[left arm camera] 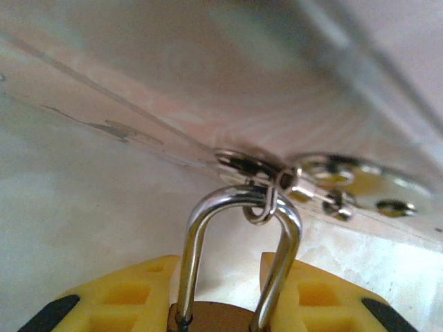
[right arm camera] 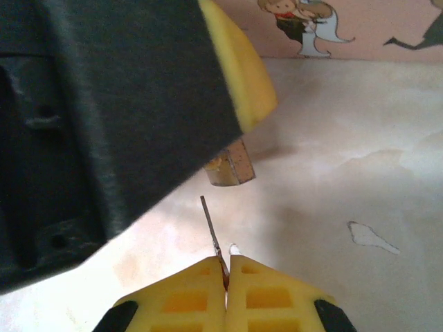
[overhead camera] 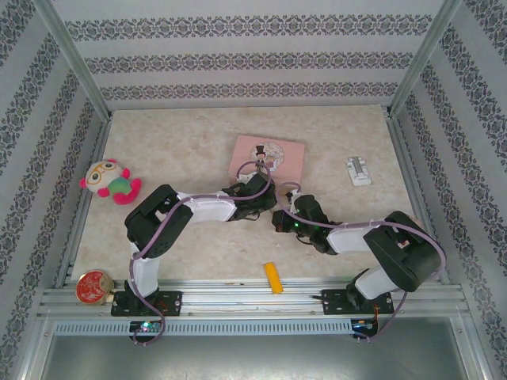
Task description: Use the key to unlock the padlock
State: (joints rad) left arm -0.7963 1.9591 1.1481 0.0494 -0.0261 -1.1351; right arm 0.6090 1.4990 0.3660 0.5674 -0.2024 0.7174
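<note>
The padlock (left arm camera: 239, 207), a small brass body with a chrome shackle, is clamped between the yellow fingers of my left gripper (left arm camera: 220, 270). The shackle hangs through the metal clasp of the pink tin. In the right wrist view the padlock's brass base (right arm camera: 230, 168) pokes out below the left gripper's yellow finger (right arm camera: 239, 76). My right gripper (right arm camera: 227, 259) is shut on the key (right arm camera: 210, 223), seen edge-on. The key's tip points up at the base, a short gap away. From above, the left gripper (overhead camera: 255, 207) and the right gripper (overhead camera: 280, 217) meet mid-table.
A pink picture tin (overhead camera: 266, 158) lies just behind the grippers. A plush toy (overhead camera: 109, 182) sits at the left and a white object (overhead camera: 358, 171) at the right. A yellow bar (overhead camera: 272, 278) and a red round tin (overhead camera: 93, 286) lie by the front rail.
</note>
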